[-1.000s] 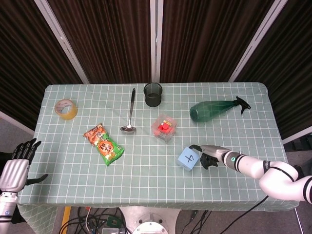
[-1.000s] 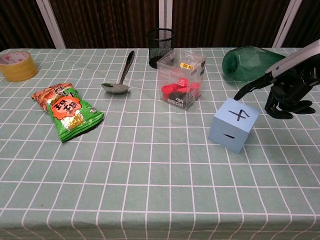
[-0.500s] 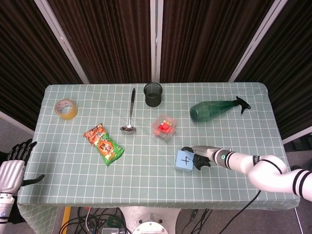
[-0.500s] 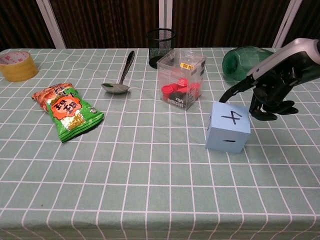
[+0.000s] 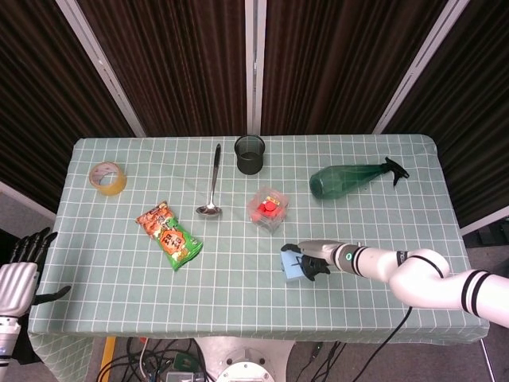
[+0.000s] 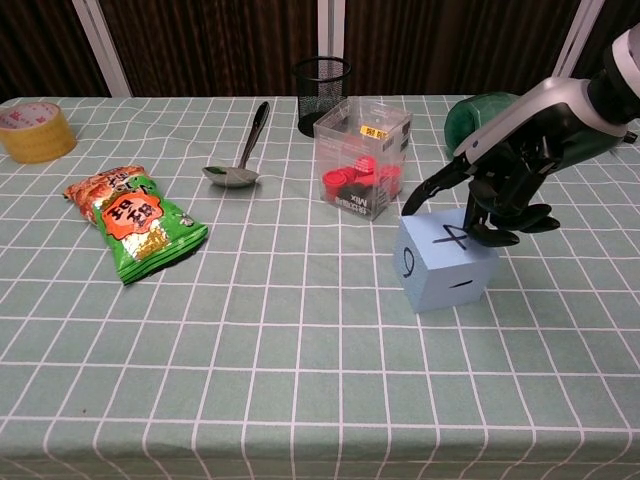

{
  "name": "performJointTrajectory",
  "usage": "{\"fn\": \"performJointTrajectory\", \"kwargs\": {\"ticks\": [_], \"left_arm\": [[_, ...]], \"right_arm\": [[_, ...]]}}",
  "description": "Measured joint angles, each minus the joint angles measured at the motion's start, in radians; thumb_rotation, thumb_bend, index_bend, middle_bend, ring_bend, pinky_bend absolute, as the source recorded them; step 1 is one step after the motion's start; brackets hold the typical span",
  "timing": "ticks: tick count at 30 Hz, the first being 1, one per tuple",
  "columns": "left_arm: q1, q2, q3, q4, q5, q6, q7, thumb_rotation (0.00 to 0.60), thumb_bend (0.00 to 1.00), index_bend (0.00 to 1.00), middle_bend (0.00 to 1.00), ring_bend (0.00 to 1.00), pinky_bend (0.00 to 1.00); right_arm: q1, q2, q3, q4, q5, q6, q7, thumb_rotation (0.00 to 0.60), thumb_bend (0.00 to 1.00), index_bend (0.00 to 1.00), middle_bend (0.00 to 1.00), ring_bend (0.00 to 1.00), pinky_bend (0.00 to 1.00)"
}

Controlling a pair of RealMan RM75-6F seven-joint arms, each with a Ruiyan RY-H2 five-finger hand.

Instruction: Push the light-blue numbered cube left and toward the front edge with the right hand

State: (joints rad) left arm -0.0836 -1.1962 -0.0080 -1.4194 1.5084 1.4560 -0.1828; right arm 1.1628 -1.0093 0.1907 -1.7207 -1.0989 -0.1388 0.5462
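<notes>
Risk first: contact sits high on the light-blue numbered cube [image 6: 443, 264], at its far-right top. A push from there could tip or spin it rather than slide it; it already sits skewed to the cloth's grid. Veering away from the front edge would send it into the clear box of red pieces [image 6: 363, 158] just behind.

Right hand [image 6: 505, 185]: fingers curled downward, tips resting on the cube's top, one finger reaching over its far edge. Grips nothing, only presses.

Left hand [image 5: 17, 274]: off the table, well left of the cube, fingers apart, empty.
</notes>
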Motion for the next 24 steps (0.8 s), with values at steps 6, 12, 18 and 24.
{"fn": "performJointTrajectory", "kwargs": {"ticks": [6, 12, 18, 24], "left_arm": [[0.007, 0.001, 0.001, 0.011, -0.002, 0.006, -0.013, 0.600, 0.00, 0.04, 0.00, 0.00, 0.03], [0.007, -0.001, 0.001, 0.011, 0.003, 0.008, -0.013, 0.600, 0.00, 0.04, 0.00, 0.00, 0.03], [0.006, 0.000, 0.001, 0.007, 0.004, 0.006, -0.007, 0.600, 0.00, 0.04, 0.00, 0.00, 0.03], [0.007, 0.001, 0.001, 0.005, 0.003, 0.005, -0.005, 0.600, 0.00, 0.04, 0.00, 0.00, 0.03]], "right_arm": [[0.035, -0.003, -0.032, -0.010, 0.014, 0.012, -0.011, 0.600, 1.00, 0.13, 0.93, 0.81, 0.72], [0.056, 0.008, -0.061, -0.031, 0.030, 0.028, -0.021, 0.600, 1.00, 0.14, 0.93, 0.81, 0.72], [0.073, 0.014, -0.081, -0.049, 0.041, 0.030, -0.039, 0.600, 1.00, 0.17, 0.93, 0.81, 0.72], [0.080, 0.016, -0.090, -0.065, 0.048, 0.031, -0.060, 0.600, 1.00, 0.21, 0.93, 0.81, 0.72]]}}
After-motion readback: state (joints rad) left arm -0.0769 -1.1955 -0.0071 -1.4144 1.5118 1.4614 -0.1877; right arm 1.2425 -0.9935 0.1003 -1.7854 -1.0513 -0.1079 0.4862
